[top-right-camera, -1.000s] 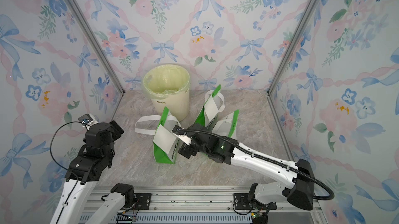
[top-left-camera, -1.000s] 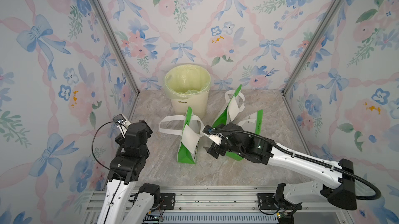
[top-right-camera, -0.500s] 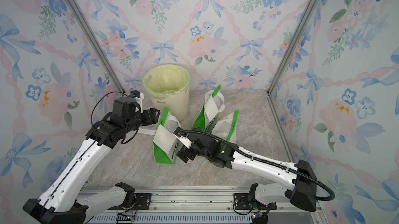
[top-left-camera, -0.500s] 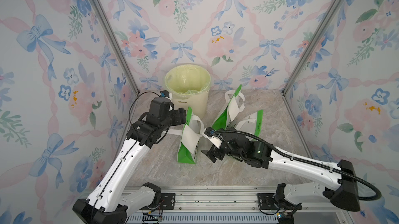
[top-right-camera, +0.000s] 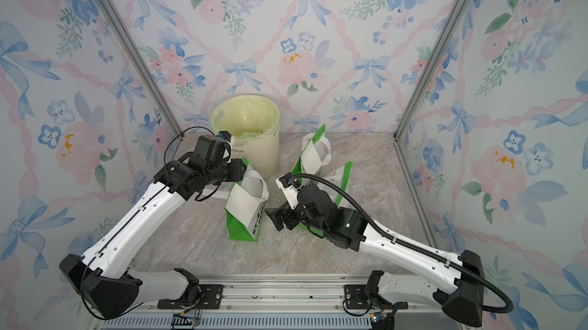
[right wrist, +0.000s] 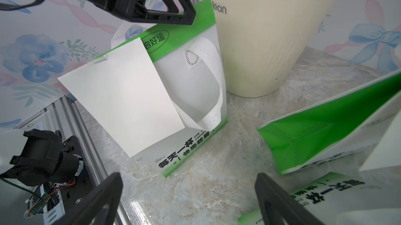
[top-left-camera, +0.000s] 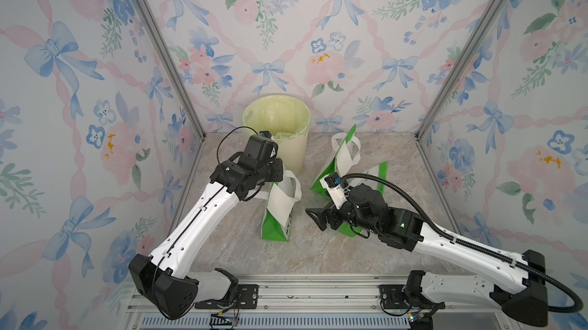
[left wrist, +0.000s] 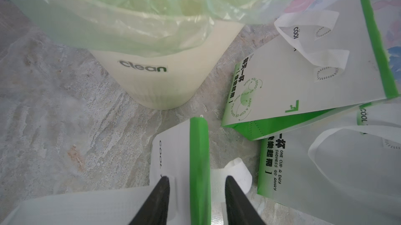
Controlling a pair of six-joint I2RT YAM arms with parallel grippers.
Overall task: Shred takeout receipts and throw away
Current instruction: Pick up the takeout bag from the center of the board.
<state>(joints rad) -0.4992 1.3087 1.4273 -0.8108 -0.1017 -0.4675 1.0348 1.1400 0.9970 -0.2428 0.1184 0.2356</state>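
A takeout receipt [right wrist: 121,102], a plain white slip, hangs on the front face of the upright green-and-white bag [top-left-camera: 276,226], fastened at its top corner. It also shows as a receipt [top-right-camera: 243,204] in a top view. My left gripper [left wrist: 196,178] straddles that bag's green top edge. Its jaws stand partly apart, with a gap on each side of the edge. My right gripper [right wrist: 188,178] is wide open and holds nothing. It hovers high over the table in front of the receipt, a short way off. In both top views the right gripper [top-left-camera: 318,218] sits beside the bag.
A cream bin [top-left-camera: 276,115] with a pale green liner stands at the back, just behind the upright bag. Two more green-and-white bags [top-left-camera: 343,159] [left wrist: 325,169] lean to the right, partly behind my right arm. Walls close in on three sides.
My left arm has swung from its folded pose at the front left to the bag's top, and its jaws have narrowed over the edge. The right gripper has drawn back a little from the bag.
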